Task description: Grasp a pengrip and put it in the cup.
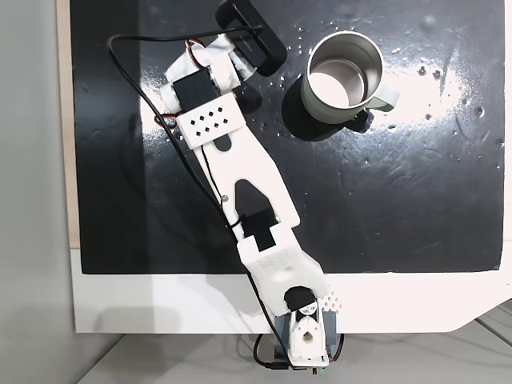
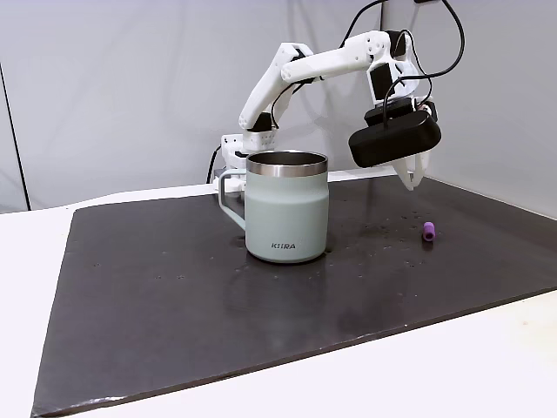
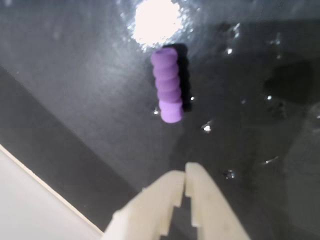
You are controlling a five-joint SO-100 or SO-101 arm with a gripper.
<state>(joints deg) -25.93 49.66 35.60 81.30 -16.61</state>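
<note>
In a fixed view the arm hides the pengrip; the wrist view crops the claw [image 3: 185, 175] at the bottom.

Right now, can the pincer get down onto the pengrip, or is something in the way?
Probably yes. The pengrip lies alone on the black mat, just ahead of the pincer, with bare mat between them. The cup stands well aside. The pincer's fingertips are together, so it must open first.

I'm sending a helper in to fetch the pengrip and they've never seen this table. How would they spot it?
Start at the black mat on the white table, where a grey-green metal cup stands. In a fixed view from the side, the pengrip lies flat on the mat to the cup's right, below the arm's shut tool. It is the tiny purple ribbed cylinder, far smaller than the cup.
</note>
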